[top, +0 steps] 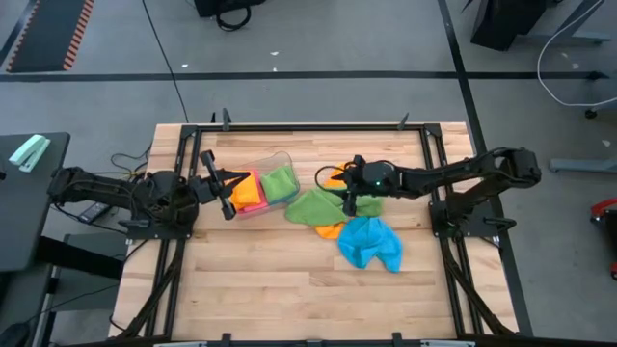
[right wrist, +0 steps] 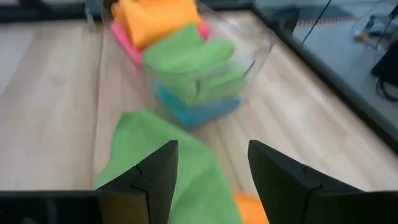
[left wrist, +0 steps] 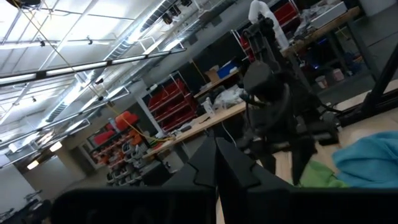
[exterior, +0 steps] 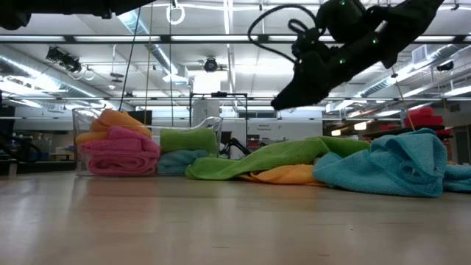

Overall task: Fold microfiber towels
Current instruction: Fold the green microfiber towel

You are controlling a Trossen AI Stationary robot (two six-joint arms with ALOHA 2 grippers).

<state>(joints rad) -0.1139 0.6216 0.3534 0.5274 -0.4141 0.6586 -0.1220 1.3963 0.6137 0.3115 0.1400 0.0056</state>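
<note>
A loose green towel (top: 310,205) (exterior: 257,158) (right wrist: 155,155) lies crumpled mid-table, partly over an orange towel (top: 331,229) (exterior: 287,174). A sky-blue towel (top: 369,243) (exterior: 390,165) is heaped beside them, toward the near right. My right gripper (top: 339,193) (exterior: 283,101) (right wrist: 212,149) hangs open above the green towel, clear of it, pointing toward the tub. My left gripper (top: 239,179) (left wrist: 216,171) is shut on nothing and is raised at the tub's left side.
A clear plastic tub (top: 281,157) (exterior: 79,121) (right wrist: 261,50) left of centre holds orange, pink, green and blue towels. Another orange cloth (top: 335,176) lies just beyond my right gripper. Bare wood stretches along the near side. Black frame rails border the table.
</note>
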